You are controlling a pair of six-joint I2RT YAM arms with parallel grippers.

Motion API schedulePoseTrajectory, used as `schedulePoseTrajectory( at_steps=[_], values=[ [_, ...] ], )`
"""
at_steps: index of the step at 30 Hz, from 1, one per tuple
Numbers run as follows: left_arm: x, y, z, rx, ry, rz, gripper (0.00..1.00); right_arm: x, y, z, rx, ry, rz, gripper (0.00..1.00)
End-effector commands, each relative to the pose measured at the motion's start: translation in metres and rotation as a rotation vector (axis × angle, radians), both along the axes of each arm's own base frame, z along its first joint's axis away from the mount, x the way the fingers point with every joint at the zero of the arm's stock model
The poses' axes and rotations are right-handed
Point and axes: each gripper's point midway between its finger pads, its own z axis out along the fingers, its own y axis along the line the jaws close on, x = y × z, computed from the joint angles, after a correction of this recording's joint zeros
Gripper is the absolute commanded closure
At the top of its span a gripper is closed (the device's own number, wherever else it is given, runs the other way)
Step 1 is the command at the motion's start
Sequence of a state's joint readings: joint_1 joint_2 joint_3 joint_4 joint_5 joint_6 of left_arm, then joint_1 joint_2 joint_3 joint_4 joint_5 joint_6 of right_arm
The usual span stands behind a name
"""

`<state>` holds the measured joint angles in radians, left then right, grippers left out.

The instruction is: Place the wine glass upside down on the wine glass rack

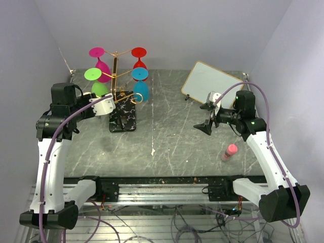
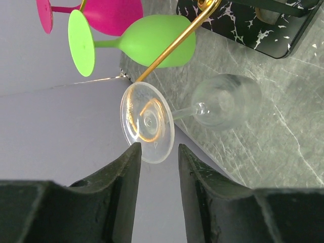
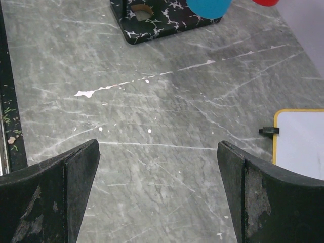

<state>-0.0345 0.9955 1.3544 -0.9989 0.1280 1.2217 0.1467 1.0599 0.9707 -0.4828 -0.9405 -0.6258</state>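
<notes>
A: Where is the clear wine glass [image 2: 225, 101]?

B: On the thin gold tree-shaped rack [image 1: 115, 76]. In the left wrist view its round foot sits against a curled arm end, and the gold spiral shows through it. Stem and bowl point the same way as the green wine glass [image 2: 152, 40] beside it, which hangs foot up and bowl down in the top view.

A: And relative to the left gripper [image 2: 157, 152]?

B: Just beyond the fingertips. The near rim of the foot lies at the mouth of the gap between the two black fingers [image 2: 119, 177]. I cannot tell whether a finger touches it. The stem and bowl are clear of the fingers.

A: How do its jaws stand?

B: Spread part way, with a plain gap, pinching nothing.

A: Right gripper [image 3: 157, 167]?

B: Spread wide over the bare grey marbled table [image 3: 167, 116], well apart from the rack, holding nothing.

A: Other items?

B: The rack's black base with white marks [image 1: 123, 117]. Magenta [image 2: 109, 12], blue [image 1: 140, 88] and red [image 1: 138, 58] glasses on other arms. White board with a yellow edge [image 1: 211, 83], far right. Small pink bottle [image 1: 229, 151] near the right arm.
</notes>
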Motion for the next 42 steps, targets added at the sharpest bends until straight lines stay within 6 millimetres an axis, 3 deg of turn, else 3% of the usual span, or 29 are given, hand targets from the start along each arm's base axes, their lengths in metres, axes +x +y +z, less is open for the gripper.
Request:
schedulePoseTrajectory(
  at_steps=[1, 8, 11, 15, 19, 25, 30, 36, 42],
  values=[
    [-0.01, -0.008, 0.015, 0.01, -0.024, -0.067, 0.51, 0.003, -0.005, 0.004, -0.016, -0.031, -0.026, 0.0],
    [-0.021, -0.023, 0.035, -0.064, -0.047, -0.115, 0.31, 0.013, -0.018, 0.004, -0.062, -0.031, -0.12, 0.0],
    [-0.024, -0.035, 0.045, -0.144, -0.057, -0.14, 0.24, 0.023, -0.026, 0.019, -0.07, -0.039, -0.199, 0.0],
    [-0.023, -0.052, 0.063, -0.309, -0.093, -0.134, 0.08, 0.027, -0.038, 0.026, -0.086, -0.025, -0.298, 0.0],
    [-0.017, -0.066, 0.071, -0.479, -0.114, -0.107, 0.04, 0.042, -0.063, 0.032, -0.108, -0.021, -0.496, 0.01],
    [0.011, -0.049, 0.111, -0.743, -0.289, 0.137, 0.01, 0.055, -0.111, 0.032, -0.173, 0.033, -0.804, 0.02],
    [0.014, -0.043, 0.127, -0.871, -0.35, 0.219, 0.01, 0.056, -0.151, 0.036, -0.163, 0.057, -0.975, 0.05],
    [0.007, -0.034, 0.129, -0.863, -0.364, 0.262, 0.01, 0.055, -0.2, 0.014, -0.13, 0.153, -1.118, 0.14],
    [0.004, -0.036, 0.118, -0.861, -0.326, 0.266, 0.02, 0.055, -0.205, -0.007, -0.112, 0.235, -1.095, 0.28]
  ],
)
